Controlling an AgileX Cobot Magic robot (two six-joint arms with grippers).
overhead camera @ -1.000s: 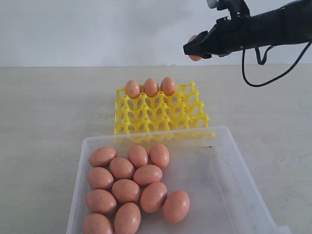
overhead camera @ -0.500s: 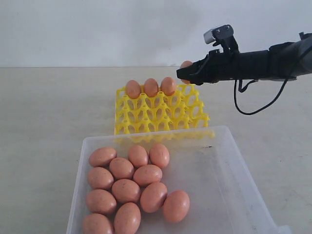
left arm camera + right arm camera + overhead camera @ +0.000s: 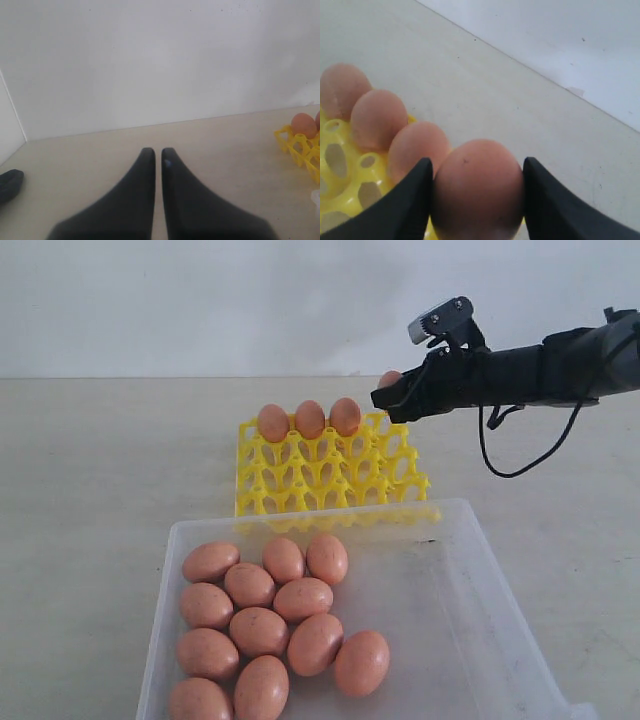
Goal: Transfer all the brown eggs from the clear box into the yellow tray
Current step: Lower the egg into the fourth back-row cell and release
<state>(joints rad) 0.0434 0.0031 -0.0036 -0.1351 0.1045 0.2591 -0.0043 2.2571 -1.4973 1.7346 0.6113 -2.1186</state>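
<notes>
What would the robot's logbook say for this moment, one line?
right jaws: shut on brown egg, above empty back corner of yellow tray | tray: three eggs, back row | clear box: twelve eggs | left jaws: shut, empty

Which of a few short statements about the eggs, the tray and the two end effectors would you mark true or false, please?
1. Three brown eggs sit in the row of the yellow tray farthest from the clear box. True.
2. The right end effector is empty. False: it grips a single egg above the tray's far right corner.
3. The left end effector is shut with nothing in it. True.
4. The clear box has been emptied. False: twelve loose eggs lie in it.
</notes>
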